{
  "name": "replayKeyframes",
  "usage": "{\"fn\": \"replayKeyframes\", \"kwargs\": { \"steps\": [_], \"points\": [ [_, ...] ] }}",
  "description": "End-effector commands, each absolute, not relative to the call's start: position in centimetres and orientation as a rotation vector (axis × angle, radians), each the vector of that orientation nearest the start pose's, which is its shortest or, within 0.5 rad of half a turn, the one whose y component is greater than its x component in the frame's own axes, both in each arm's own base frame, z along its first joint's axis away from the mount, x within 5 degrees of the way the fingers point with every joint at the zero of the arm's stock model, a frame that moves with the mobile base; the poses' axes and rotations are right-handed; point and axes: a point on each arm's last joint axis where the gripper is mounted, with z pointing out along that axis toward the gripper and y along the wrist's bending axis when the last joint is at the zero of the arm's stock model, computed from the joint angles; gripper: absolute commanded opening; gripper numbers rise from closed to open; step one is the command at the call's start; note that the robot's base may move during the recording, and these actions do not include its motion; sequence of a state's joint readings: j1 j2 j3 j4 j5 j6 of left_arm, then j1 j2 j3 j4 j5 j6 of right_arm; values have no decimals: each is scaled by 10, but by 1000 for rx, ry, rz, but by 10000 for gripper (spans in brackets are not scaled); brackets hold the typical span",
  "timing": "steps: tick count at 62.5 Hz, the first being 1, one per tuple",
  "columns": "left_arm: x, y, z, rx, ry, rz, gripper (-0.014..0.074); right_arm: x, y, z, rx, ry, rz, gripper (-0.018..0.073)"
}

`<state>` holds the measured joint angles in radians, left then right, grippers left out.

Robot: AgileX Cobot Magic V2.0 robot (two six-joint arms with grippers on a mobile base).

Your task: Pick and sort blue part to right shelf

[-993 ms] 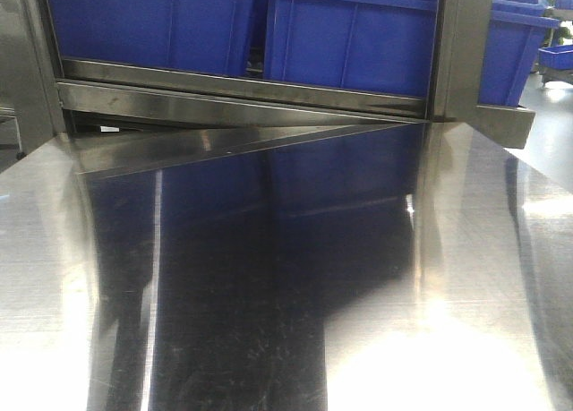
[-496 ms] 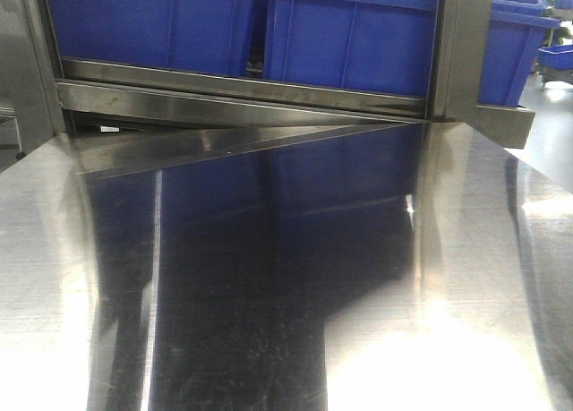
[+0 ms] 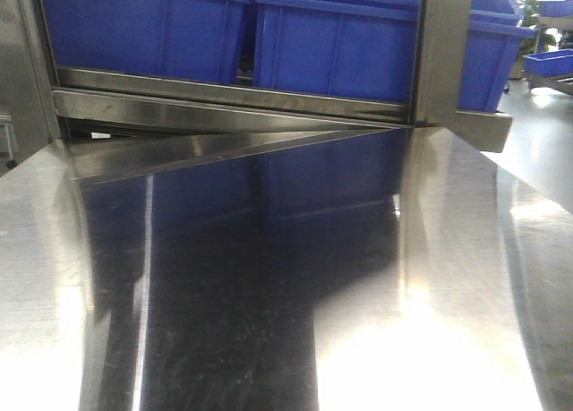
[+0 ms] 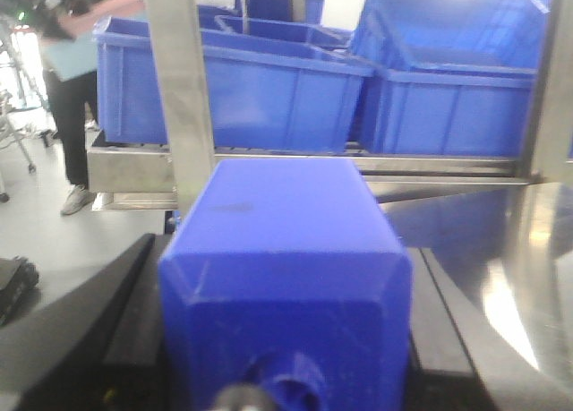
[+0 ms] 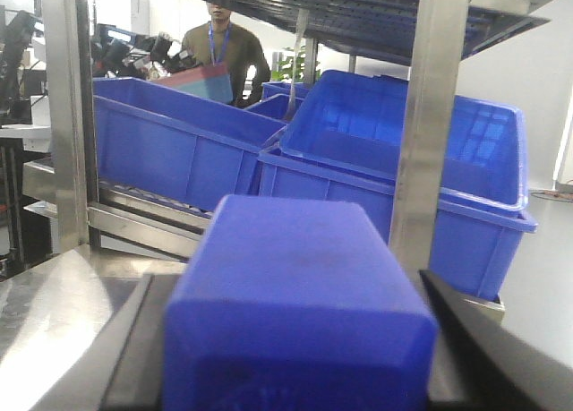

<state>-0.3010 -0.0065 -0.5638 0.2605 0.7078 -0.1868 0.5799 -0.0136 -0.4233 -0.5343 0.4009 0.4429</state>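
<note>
Left gripper (image 4: 286, 326), in its wrist view, is clamped on a blue part (image 4: 285, 241); black fingers (image 4: 125, 326) press both flanks of the part and its rear face fills the lower frame. Ahead stand a steel upright (image 4: 183, 98) and a row of blue bins (image 4: 242, 102) on the shelf rail. I judge this arm should hold its clamp steady and wait clear.

Right gripper (image 5: 295, 348), in its own view, likewise grips a second blue part (image 5: 295, 277) squarely between its fingers (image 5: 134, 344). A shelf post (image 5: 439, 115) stands directly ahead, with a tilted blue bin (image 5: 403, 151) behind it and opening to its right. The carry looks under way. To do it well, lift above the bin rim and pass right of the post, not straight on. Release only once the part is over the bin's mouth. A person (image 5: 219, 53) stands well behind the shelf.

From the front view, neither gripper nor part shows. The steel tabletop (image 3: 448, 321) runs bare up to the shelf ledge (image 3: 224, 102), giving open room below. The upright (image 3: 439, 53) and the bin fronts (image 3: 340, 57) are the edges to mind.
</note>
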Motion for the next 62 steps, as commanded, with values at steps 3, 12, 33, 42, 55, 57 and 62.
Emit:
{"fn": "replayKeyframes", "kwargs": {
  "steps": [3, 12, 33, 42, 55, 57, 62],
  "points": [
    [-9, 17, 343, 130, 1471, -108, 270, 10, -12, 334, -288, 1257, 297, 185],
    [-9, 17, 343, 129, 1469, -108, 270, 10, -12, 334, -288, 1257, 297, 185],
    [-9, 17, 343, 129, 1473, -108, 270, 10, -12, 334, -288, 1257, 297, 185],
    [-9, 17, 343, 129, 1473, -108, 270, 10, -12, 334, -288, 1257, 297, 185],
    [-9, 17, 343, 129, 1475, -107, 270, 10, -12, 334, -288, 1257, 297, 185],
    [-9, 17, 343, 129, 1475, -107, 270, 10, -12, 334, -288, 1257, 297, 185],
    [-9, 17, 343, 129, 1475, -107, 270, 10, -12, 334, -288, 1257, 297, 185]
  ]
}}
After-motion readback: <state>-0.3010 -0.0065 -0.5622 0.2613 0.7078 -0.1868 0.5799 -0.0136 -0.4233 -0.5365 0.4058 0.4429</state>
